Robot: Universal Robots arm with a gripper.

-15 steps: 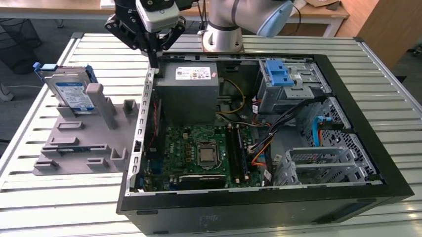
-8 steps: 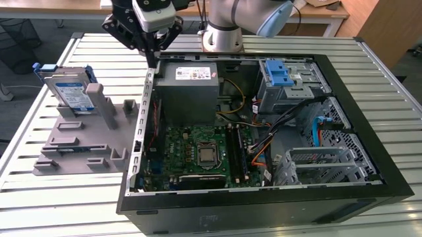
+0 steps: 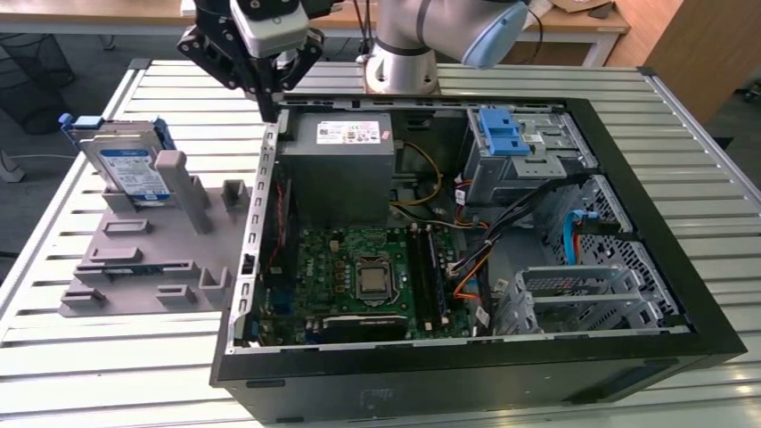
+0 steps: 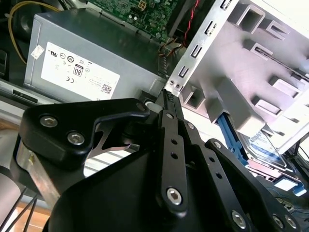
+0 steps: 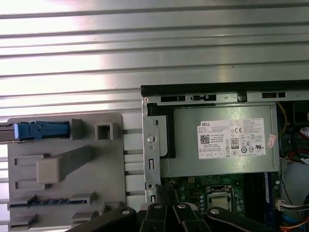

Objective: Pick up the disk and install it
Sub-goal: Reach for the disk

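Task barely begun: disk stands on edge in grey holder on tabletop, outside PC case, not yet picked up; pincer, closed w/ nothing in it, hangs over case's rear corner.

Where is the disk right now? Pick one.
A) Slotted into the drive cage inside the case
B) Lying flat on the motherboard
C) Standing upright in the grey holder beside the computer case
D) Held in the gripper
C: the disk stands on edge in the grey holder on the exterior view's left, outside the computer case.
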